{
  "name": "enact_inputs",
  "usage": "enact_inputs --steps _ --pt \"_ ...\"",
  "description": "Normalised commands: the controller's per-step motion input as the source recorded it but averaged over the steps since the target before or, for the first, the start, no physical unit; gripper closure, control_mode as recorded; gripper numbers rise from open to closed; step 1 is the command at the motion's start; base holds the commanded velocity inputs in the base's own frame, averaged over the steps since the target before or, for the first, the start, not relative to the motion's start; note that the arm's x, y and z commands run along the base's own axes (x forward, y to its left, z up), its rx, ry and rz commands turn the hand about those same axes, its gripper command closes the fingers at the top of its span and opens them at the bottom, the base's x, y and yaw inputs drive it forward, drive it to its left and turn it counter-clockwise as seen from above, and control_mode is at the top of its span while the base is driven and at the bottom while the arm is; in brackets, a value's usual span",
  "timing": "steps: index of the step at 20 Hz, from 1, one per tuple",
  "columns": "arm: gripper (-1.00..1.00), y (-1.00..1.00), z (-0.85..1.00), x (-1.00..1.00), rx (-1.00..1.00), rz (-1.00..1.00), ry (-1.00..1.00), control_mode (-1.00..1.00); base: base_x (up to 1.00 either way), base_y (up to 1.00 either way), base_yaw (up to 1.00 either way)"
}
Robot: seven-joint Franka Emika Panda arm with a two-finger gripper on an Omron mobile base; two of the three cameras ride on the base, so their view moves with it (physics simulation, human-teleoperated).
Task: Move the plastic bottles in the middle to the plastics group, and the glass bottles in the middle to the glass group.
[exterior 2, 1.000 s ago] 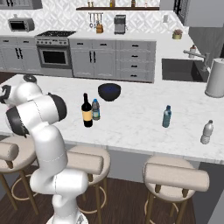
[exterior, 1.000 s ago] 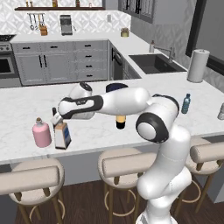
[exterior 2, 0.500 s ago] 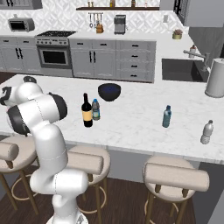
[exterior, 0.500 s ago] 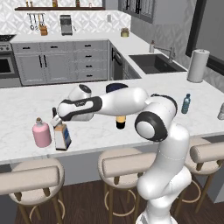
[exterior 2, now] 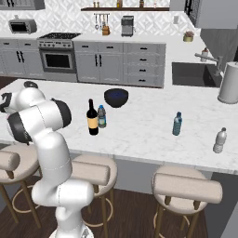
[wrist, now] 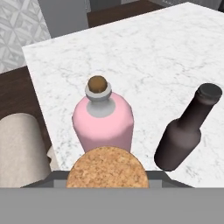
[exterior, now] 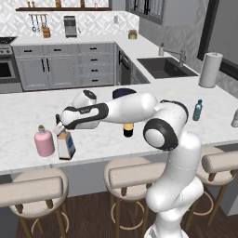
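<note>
- The tool [exterior: 60,131] sits over the top of the pale bottle [exterior: 66,145], clamped on its neck just under the cork [wrist: 107,167].
- The pale bottle stands upright on the bench [exterior: 28,111], near the front edge at its left end, bottom on the marble.
- The pink bottle [exterior: 44,141] stands just beside it on the left; in the hand view [wrist: 103,118] it is directly past the cork.
- The brown bottle [wrist: 184,131] stands near both, on the far side of the pale bottle; it is mostly hidden behind the tool in the left base view.
- The wine bottle [exterior 2: 92,118] stands mid-bench, with a small bottle [exterior 2: 101,116] just beside it and a dark bowl [exterior 2: 116,97] behind.
- The blue water bottle [exterior 2: 177,124] stands well apart to the right, and a clear bottle [exterior 2: 220,140] farther right near the front edge.
</note>
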Motion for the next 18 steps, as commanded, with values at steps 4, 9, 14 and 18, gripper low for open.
enact_inputs --steps 4,9,14,18 --pt "1.0 0.0 0.0 0.0 0.0 0.0 0.0 -1.0 0.0 0.0 0.0" --pt "1.0 0.0 0.0 0.0 0.0 0.0 0.0 -1.0 0.0 0.0 0.0" --pt "1.0 0.0 0.0 0.0 0.0 0.0 0.0 -1.0 0.0 0.0 0.0" --pt "1.0 -0.05 0.02 0.0 0.0 0.0 0.0 -1.0 0.0 0.0 0.0"
